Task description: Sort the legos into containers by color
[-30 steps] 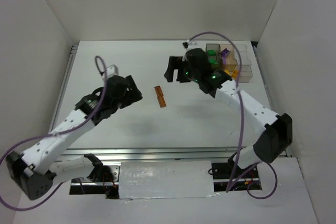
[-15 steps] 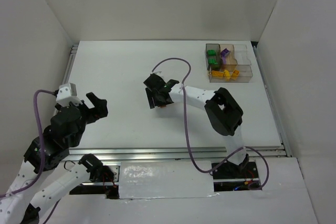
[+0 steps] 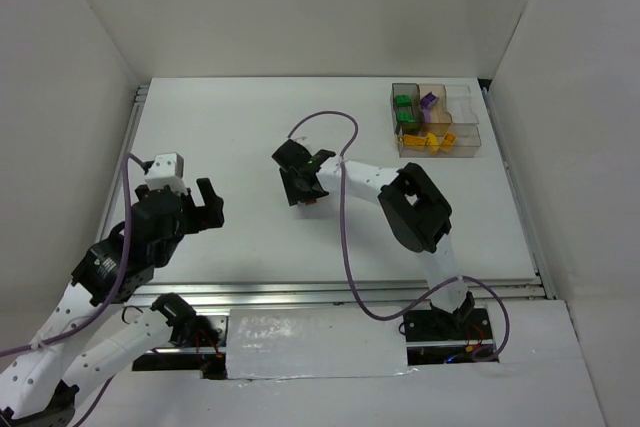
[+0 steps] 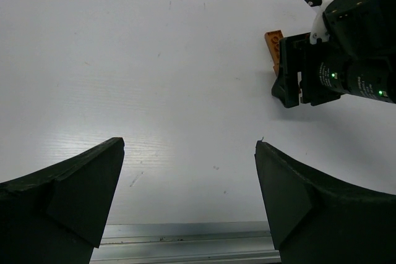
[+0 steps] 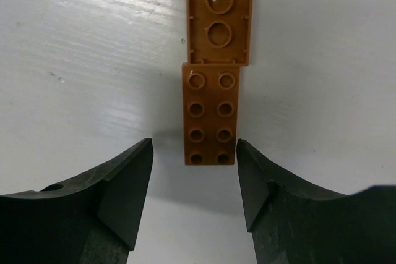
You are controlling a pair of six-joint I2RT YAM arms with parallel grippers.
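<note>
Two brown legos lie end to end on the white table, the near one point(image 5: 210, 115) and the far one point(image 5: 219, 13). My right gripper point(image 5: 194, 153) is low over the near brick's end. Its jaws stand on either side of the brick with a small gap on each, so it is open and not touching. From above, the right gripper point(image 3: 300, 185) hides most of these bricks. My left gripper point(image 4: 189, 145) hangs wide open and empty near the table's front left point(image 3: 205, 205). From there it sees the brown lego point(image 4: 273, 41) beside the right gripper point(image 4: 291, 81). The containers point(image 3: 470, 97) hold green point(image 3: 403, 105), purple point(image 3: 429, 101) and yellow point(image 3: 428, 139) legos.
The clear tray sits at the table's far right corner. White walls enclose the table on the left, back and right. A metal rail point(image 3: 330, 292) runs along the near edge. The right arm's purple cable point(image 3: 345, 237) loops over the table beside it.
The right gripper came from beside the tray down onto the brown bricks at table centre, and its jaws narrowed around the near brick. The left arm drew back toward the near left.
</note>
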